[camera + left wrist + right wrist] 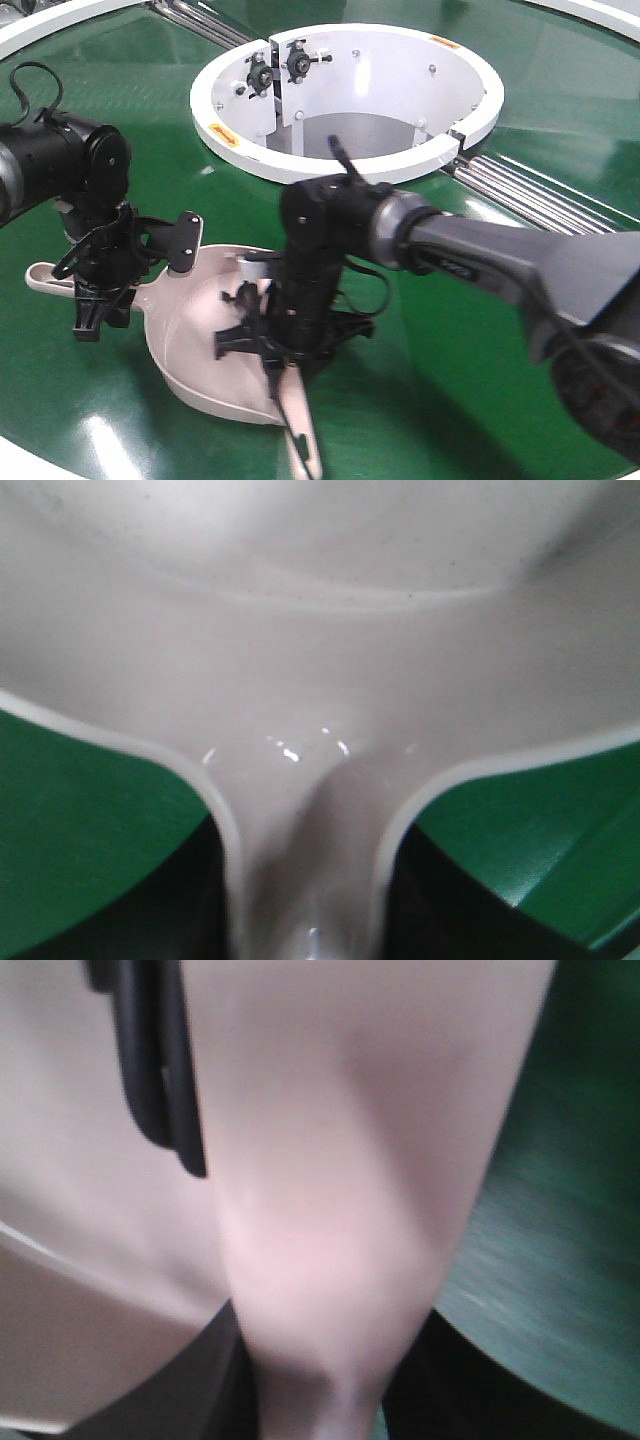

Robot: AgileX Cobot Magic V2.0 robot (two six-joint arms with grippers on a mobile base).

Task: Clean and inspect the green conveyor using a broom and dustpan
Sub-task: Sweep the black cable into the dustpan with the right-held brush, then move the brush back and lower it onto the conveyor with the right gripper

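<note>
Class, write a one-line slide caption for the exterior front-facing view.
On the green conveyor, left gripper holds the dustpan, right gripper holds the broom across it.

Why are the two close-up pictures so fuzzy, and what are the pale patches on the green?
Right wrist view: broom too close, blurred. Left wrist view: dustpan soft, with small glints. Front view: light glaring off the glossy green conveyor.

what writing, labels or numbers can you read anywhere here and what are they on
Nothing here reads clearly.
Near orange sticker on the white ring, left rim: too small to read.
Far orange sticker on the ring's right rim: too small to read.
Faint pale mark on the right arm: blurred, unreadable.
Dustpan and broom: no writing visible.
</note>
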